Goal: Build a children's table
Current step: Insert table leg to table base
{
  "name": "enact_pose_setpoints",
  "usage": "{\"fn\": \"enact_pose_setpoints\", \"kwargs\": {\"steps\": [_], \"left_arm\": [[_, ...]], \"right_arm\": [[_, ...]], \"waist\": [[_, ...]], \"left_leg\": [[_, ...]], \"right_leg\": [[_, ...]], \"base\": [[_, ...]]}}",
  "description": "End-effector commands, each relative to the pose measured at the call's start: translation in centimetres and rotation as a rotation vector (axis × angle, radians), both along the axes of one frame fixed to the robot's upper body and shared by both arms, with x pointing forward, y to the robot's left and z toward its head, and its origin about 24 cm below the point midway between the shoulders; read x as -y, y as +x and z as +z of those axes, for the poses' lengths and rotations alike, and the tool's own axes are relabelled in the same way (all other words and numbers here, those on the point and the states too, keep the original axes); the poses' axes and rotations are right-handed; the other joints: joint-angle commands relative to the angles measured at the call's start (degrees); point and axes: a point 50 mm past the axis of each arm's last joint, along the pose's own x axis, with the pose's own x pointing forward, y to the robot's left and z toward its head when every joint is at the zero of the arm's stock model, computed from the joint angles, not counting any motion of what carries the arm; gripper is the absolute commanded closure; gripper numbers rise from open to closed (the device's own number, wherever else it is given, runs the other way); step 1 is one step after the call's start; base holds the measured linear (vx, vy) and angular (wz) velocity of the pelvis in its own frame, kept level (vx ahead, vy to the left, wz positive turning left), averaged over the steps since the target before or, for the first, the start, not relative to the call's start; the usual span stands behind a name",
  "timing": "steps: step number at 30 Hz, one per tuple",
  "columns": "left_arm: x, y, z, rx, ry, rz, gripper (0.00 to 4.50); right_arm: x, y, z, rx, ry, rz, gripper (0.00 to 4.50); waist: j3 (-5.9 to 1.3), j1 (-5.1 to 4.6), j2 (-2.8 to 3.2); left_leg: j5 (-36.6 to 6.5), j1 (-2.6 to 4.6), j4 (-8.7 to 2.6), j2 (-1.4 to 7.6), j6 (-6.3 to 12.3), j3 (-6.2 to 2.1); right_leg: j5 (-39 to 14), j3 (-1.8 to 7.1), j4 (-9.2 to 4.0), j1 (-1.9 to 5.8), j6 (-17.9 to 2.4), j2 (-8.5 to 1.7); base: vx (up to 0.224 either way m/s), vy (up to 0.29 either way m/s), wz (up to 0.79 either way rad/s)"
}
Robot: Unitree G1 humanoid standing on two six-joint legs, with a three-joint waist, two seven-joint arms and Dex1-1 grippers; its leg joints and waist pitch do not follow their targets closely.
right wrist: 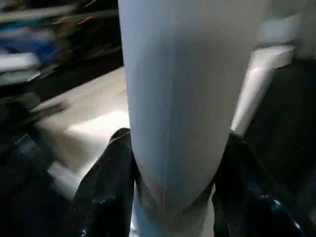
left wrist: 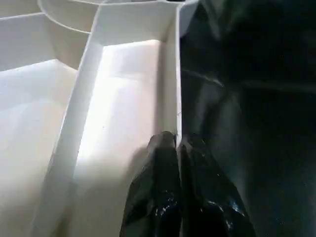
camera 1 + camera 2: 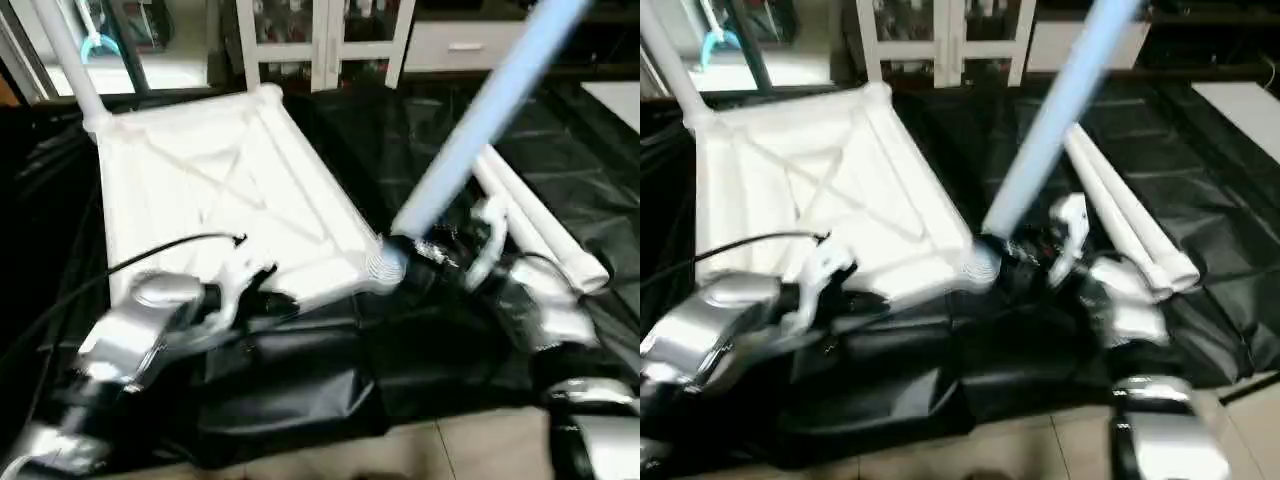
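Observation:
The white tabletop point(image 3: 220, 190) lies upside down on a black sheet, its ribbed underside up. One white leg point(image 3: 68, 60) stands in its far left corner socket. A second leg point(image 3: 480, 120) leans up and to the right from the near right corner socket point(image 3: 385, 265). My right gripper point(image 3: 425, 250) is shut on this leg just above the socket, with a black finger point(image 1: 106, 187) on each side of the tube. My left gripper point(image 2: 177, 140) is shut on the tabletop's near rim point(image 2: 170, 74), pinching the thin wall. Two more legs point(image 3: 540, 225) lie on the sheet to the right.
The black sheet point(image 3: 300, 370) covers the floor under everything, and pale tiles point(image 3: 460, 450) show at its near edge. A white cabinet with glass doors point(image 3: 320, 40) stands at the back. A black cable point(image 3: 150, 250) arcs over my left forearm.

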Motion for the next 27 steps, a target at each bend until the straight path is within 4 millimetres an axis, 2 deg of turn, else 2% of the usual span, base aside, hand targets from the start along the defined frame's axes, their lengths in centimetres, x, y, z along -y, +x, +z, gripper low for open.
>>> {"fn": "enact_pose_setpoints", "kwargs": {"steps": [1,3,6,11,16,19,21,22,23,24,25,26,27], "left_arm": [[1.3,-0.8,0.0,-0.028,-0.044,-0.126,4.5],[1.3,-0.6,0.0,-0.023,-0.048,-0.113,4.5],[1.5,-0.6,-0.1,-0.02,-0.055,-0.118,4.5],[1.6,-0.9,-0.2,-0.031,-0.053,-0.139,4.5],[1.7,-0.8,-0.4,-0.03,-0.035,-0.15,4.5],[2.0,-0.7,-0.4,-0.027,-0.029,-0.151,4.5],[2.0,-0.7,-0.4,-0.025,-0.025,-0.151,4.5],[2.2,-0.7,-0.5,-0.029,-0.025,-0.154,4.5],[2.2,-0.7,-0.5,-0.029,-0.025,-0.154,4.5],[2.2,-0.7,-0.5,-0.031,-0.026,-0.157,4.5],[2.3,-0.7,-0.5,-0.032,-0.026,-0.161,4.5],[2.3,-0.7,-0.5,-0.033,-0.026,-0.163,4.5],[2.4,-0.7,-0.5,-0.033,-0.026,-0.164,4.5]], "right_arm": [[0.6,-4.2,-7.4,-0.372,-0.197,0.079,2.67],[0.8,-4.3,-7.5,-0.372,-0.219,0.069,2.67],[0.5,-4.3,-7.6,-0.36,-0.225,0.063,2.67],[0.0,-4.7,-7.8,-0.367,-0.235,0.119,2.67],[-0.7,-5.0,-8.5,-0.348,-0.386,0.194,2.67],[-1.6,-4.6,-8.4,-0.327,-0.438,0.219,2.67],[-1.9,-4.4,-8.4,-0.319,-0.446,0.22,2.67],[-2.6,-4.0,-8.1,-0.304,-0.447,0.231,2.67],[-2.6,-4.0,-8.1,-0.304,-0.447,0.231,2.67],[-2.9,-3.8,-7.9,-0.296,-0.447,0.242,2.67],[-3.3,-3.5,-7.6,-0.288,-0.447,0.261,2.67],[-3.5,-3.3,-7.4,-0.285,-0.452,0.273,2.67],[-3.6,-3.3,-7.4,-0.289,-0.457,0.281,2.67]], "waist": [[-1.63,0.56,0.71],[-1.76,1.27,0.66],[-1.86,1.75,0.59],[-1.91,1.91,0.43],[-2.13,1.77,0.48],[-1.91,1.4,0.47],[-1.83,1.12,0.33],[-1.53,0.94,0.39],[-1.41,0.85,0.33],[-1.26,0.7,0.08],[-1.42,0.56,0.17],[-1.58,0.48,-0.02],[-1.71,0.46,0.15]], "left_leg": [[-5.15,1.26,-3.62,4.29,7.85,-1.71],[-3.48,1.36,-3.49,4.31,7.68,-1.48],[-4.67,1.49,-3.59,4.42,6.67,-1.4],[-6.9,1.51,-3.73,4.36,5.1,-1.4],[-6.88,1.53,-3.68,4.22,4.72,-1.43],[-10.08,1.54,-4.01,4.24,3.63,-1.56],[-12.94,1.54,-4.29,4.26,2.17,-1.74],[-16.69,1.79,-4.59,4.23,0.75,-1.89],[-18.16,1.91,-4.62,4.2,0.3,-1.98],[-21.02,2.17,-4.74,4.15,-0.73,-2.19],[-21.76,2.27,-4.83,4.18,-1.38,-2.44],[-21.31,2.24,-4.85,4.19,-1.42,-2.48],[-19.76,2.18,-4.91,4.21,-1.21,-2.45]], "right_leg": [[5.78,2.07,-3.15,1.0,-19.52,-4.71],[8.35,2.01,-2.83,1.08,-19.85,-4.62],[7.65,1.86,-2.82,1.08,-19.84,-4.57],[5.46,1.92,-2.94,1.07,-19.65,-4.48],[5.97,1.89,-2.98,1.11,-19.39,-4.47],[1.28,1.97,-3.53,0.95,-18.58,-4.53],[-3.48,2.0,-3.83,0.86,-17.94,-4.55],[-9.11,2.19,-4.37,0.5,-16.97,-4.64],[-11.24,2.25,-4.57,0.34,-16.54,-4.69],[-16.15,2.36,-4.94,0.06,-15.52,-4.76],[-17.96,2.47,-5.1,0.11,-14.71,-4.84],[-17.44,2.47,-5.06,0.16,-14.61,-4.76],[-14.65,2.48,-4.86,0.19,-14.82,-4.61]], "base": [[0.0,0.0,0.0],[0.0,0.0,0.0],[0.0,0.0,0.0],[0.0,0.0,0.0],[0.0,0.0,0.0],[0.0,0.0,0.0],[0.0,0.0,0.0],[0.0,0.0,0.0],[0.0,0.0,0.0],[0.0,0.0,0.0],[0.0,0.0,0.0],[0.0,0.0,0.0],[0.0,0.0,0.0]]}}
